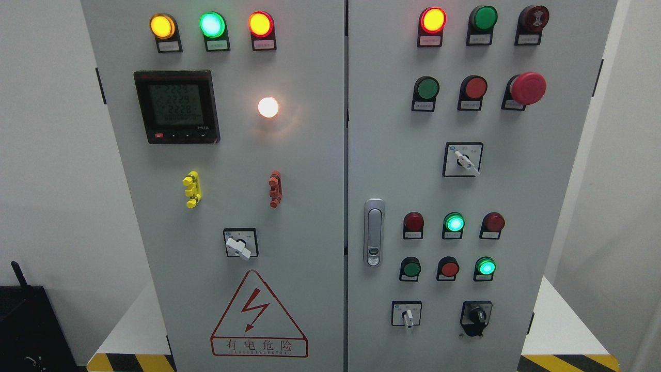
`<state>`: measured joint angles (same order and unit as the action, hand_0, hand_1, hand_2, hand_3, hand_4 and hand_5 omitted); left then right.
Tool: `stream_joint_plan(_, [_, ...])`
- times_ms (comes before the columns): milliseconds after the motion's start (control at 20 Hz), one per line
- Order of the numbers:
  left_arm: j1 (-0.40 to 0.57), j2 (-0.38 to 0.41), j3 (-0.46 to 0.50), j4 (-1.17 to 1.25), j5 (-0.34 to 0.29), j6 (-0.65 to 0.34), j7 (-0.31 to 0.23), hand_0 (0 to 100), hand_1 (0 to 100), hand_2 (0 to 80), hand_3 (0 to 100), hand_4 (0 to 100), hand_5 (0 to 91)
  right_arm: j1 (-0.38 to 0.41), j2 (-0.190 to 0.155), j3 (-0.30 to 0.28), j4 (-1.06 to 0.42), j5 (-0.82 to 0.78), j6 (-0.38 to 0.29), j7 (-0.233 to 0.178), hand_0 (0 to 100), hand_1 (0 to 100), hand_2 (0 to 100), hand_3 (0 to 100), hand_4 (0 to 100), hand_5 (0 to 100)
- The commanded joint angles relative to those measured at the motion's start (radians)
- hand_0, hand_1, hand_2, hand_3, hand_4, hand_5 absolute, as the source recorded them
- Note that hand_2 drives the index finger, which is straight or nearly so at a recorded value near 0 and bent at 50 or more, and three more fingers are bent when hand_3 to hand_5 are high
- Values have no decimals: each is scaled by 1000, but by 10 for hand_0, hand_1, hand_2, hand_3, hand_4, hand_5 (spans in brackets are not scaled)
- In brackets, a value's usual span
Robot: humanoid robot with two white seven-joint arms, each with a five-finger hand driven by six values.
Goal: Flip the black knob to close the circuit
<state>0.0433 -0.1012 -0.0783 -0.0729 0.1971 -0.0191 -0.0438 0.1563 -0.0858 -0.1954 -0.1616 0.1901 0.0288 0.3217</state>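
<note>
1. The grey control cabinet (310, 217) is filling the head view, its two doors meeting at a centre seam.
2. The black knob (476, 315) is sitting at the lower right of the right door, just right of a small white selector switch (408, 315); its handle is pointing roughly straight down.
3. Neither robot hand is showing in this view, so their opening and any hold cannot be judged.
4. On the left door, yellow, green and red lamps are glowing along the top, above a digital meter (176, 107) that is displaying readings.
5. A red mushroom button (526, 88) is standing out at the right door's upper right.
6. A lightning warning triangle (258, 315) is showing on the left door's lower part.
</note>
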Motion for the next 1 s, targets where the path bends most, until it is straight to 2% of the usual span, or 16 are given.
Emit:
stream_joint_plan(0, [0,0,0,1,1,1,1,120,556,0,0,0,0,-12,9,8,20,0,-1,2,0,0,0,0,0,0])
stream_joint_plan(250, [0,0,0,-1,-2,1,1,120,556,0,0,0,0,-17,9,7,16,-4,-10,7,0,0,0,0,0,0])
stream_joint_plan(350, [0,0,0,1,1,1,1,120,556,0,0,0,0,-27,11,-7,10,-17,-55,19,0,0,0,0,0,0])
stream_joint_plan(450, [0,0,0,1,1,1,1,120,556,0,0,0,0,-34,12,-7,10,-37,-218,89,0,0,0,0,0,0])
stream_joint_plan(500, [1,0,0,1,1,1,1,120,556,0,0,0,0,-38,24,-9,7,-43,-309,114,0,0,0,0,0,0])
stream_joint_plan(600, [1,0,0,1,-2,1,1,120,556,0,0,0,0,-46,55,-6,-10,-41,-534,122,0,0,0,0,0,0])
stream_joint_plan(650, [1,0,0,1,1,1,1,120,556,0,0,0,0,-49,57,-9,-38,-41,-637,120,0,0,0,0,0,0])
stream_joint_plan(750, [1,0,0,1,1,1,1,120,556,0,0,0,0,-51,66,-10,-120,-43,-795,119,0,0,0,25,0,0])
stream_joint_plan(850, [1,0,0,1,-2,1,1,120,556,0,0,0,0,-44,98,-10,-250,-44,-878,119,0,0,0,80,0,0])
stream_joint_plan(950, [1,0,0,-1,1,1,1,120,556,0,0,0,0,-26,147,-35,-417,-66,-900,117,0,15,21,140,27,0])
